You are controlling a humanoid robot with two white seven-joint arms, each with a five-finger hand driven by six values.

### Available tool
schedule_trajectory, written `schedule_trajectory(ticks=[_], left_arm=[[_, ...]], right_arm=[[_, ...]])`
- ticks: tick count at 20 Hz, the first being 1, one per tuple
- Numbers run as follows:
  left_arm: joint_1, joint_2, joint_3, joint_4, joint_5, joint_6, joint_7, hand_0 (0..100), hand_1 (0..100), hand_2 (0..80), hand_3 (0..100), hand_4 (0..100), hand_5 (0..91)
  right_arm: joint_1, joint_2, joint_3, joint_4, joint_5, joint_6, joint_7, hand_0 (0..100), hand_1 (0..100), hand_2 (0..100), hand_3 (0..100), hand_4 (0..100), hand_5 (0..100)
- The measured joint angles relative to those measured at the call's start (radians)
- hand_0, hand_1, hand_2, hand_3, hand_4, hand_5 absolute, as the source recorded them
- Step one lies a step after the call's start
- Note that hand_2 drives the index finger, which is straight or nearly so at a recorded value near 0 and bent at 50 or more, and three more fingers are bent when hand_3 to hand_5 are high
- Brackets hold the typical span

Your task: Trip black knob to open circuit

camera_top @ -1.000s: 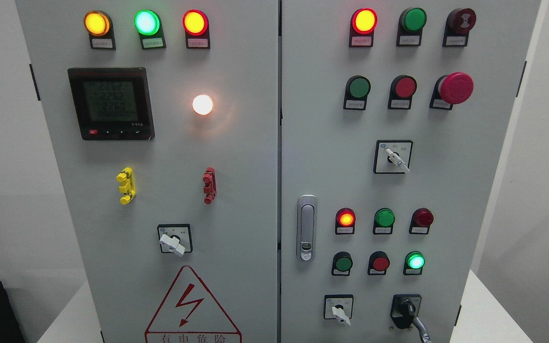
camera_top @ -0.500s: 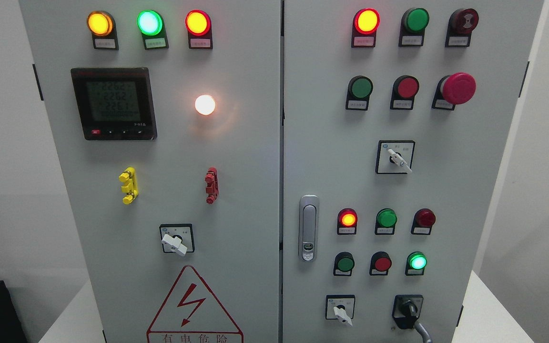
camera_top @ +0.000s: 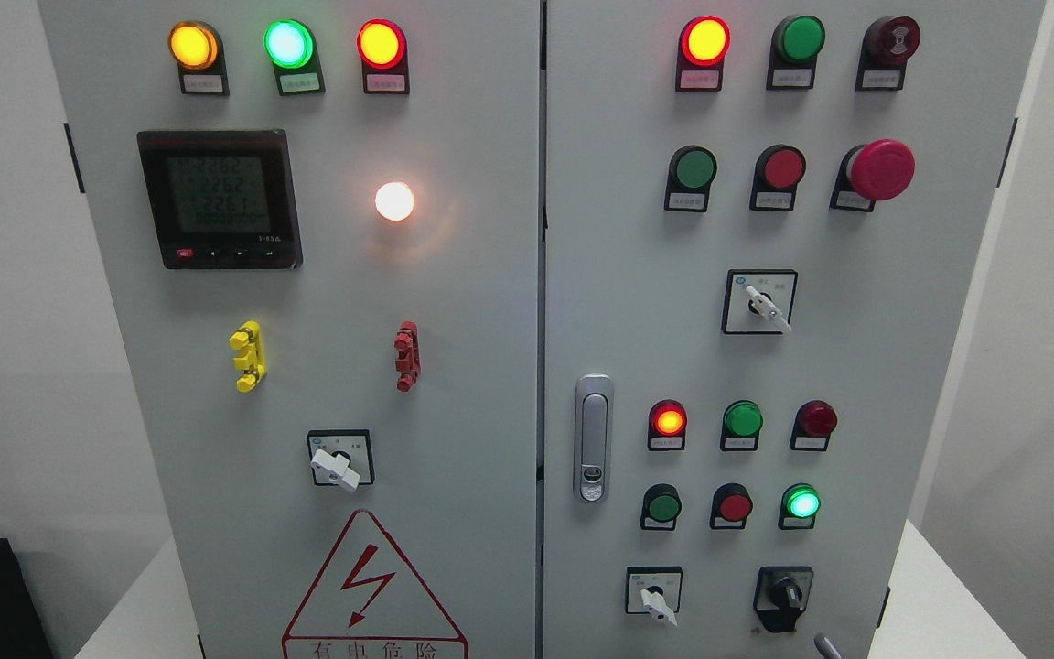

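At panel's lower right, black knob [camera_top: 784, 597] untouched, grey fingertip [camera_top: 822, 644] below.

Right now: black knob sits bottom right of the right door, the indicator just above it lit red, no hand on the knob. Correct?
One thing is off. The indicator just above the black knob is lit green, not red, as the head view shows. The rest stands: the knob sits at the bottom right of the right door, and no hand is on it; only a grey tip shows at the bottom edge below it.
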Motion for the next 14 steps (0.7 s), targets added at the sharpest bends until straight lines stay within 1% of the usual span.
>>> schedule_trajectory(ticks=[2, 3, 5, 6, 7, 8, 9, 10, 11, 12, 13, 14], left_arm=[[0.0, 0.0, 0.0, 0.0, 0.0, 0.0, 0.0, 12, 39, 0.0, 0, 0, 0.0], [0.0, 0.0, 0.0, 0.0, 0.0, 0.0, 0.0, 12, 39, 0.0, 0, 0, 0.0], [0.0, 0.0, 0.0, 0.0, 0.0, 0.0, 0.0, 12, 39, 0.0, 0, 0, 0.0], [0.0, 0.0, 0.0, 0.0, 0.0, 0.0, 0.0, 12, 39, 0.0, 0, 0, 0.0], [0.0, 0.0, 0.0, 0.0, 0.0, 0.0, 0.0, 12, 39, 0.0, 0, 0, 0.0], [0.0, 0.0, 0.0, 0.0, 0.0, 0.0, 0.0, 12, 39, 0.0, 0, 0, 0.0], [0.0, 0.0, 0.0, 0.0, 0.0, 0.0, 0.0, 12, 39, 0.0, 0, 0, 0.0], [0.0, 0.0, 0.0, 0.0, 0.0, 0.0, 0.0, 12, 39, 0.0, 0, 0, 0.0], [0.0, 0.0, 0.0, 0.0, 0.0, 0.0, 0.0, 12, 39, 0.0, 0, 0, 0.0], [0.0, 0.0, 0.0, 0.0, 0.0, 0.0, 0.0, 12, 39, 0.0, 0, 0, 0.0], [0.0, 0.0, 0.0, 0.0, 0.0, 0.0, 0.0, 12, 39, 0.0, 0, 0, 0.0], [0.0, 0.0, 0.0, 0.0, 0.0, 0.0, 0.0, 12, 39, 0.0, 0, 0, 0.0]], right_arm=[[0.027, 0.0, 0.0, -0.023, -0.007, 0.0, 0.0, 81, 66, 0, 100, 89, 79], [0.038, 0.0, 0.0, -0.033, -0.011, 0.0, 0.0, 78, 63, 0, 98, 84, 75], [0.052, 0.0, -0.001, -0.047, -0.016, 0.0, 0.001, 75, 57, 0, 91, 77, 67], [0.058, 0.0, -0.002, -0.051, -0.017, 0.0, 0.001, 74, 53, 0, 88, 75, 65], [0.066, 0.0, -0.005, -0.054, -0.017, 0.0, 0.001, 75, 47, 0, 85, 73, 64], [0.075, 0.0, -0.009, -0.056, -0.017, 0.0, 0.003, 72, 37, 0, 82, 72, 63], [0.086, 0.0, -0.013, -0.059, -0.018, 0.0, 0.003, 49, 35, 0, 77, 68, 59], [0.097, 0.0, -0.016, -0.063, -0.018, 0.0, 0.005, 44, 34, 0, 76, 67, 59], [0.11, 0.0, -0.02, -0.068, -0.019, -0.002, 0.008, 32, 28, 2, 71, 63, 55], [0.124, 0.0, -0.022, -0.07, -0.023, -0.007, 0.01, 25, 24, 4, 67, 59, 53], [0.134, 0.0, -0.024, -0.071, -0.035, -0.014, 0.013, 23, 22, 5, 65, 58, 52], [0.142, 0.0, -0.027, -0.072, -0.052, -0.017, 0.015, 18, 16, 7, 59, 54, 48]])
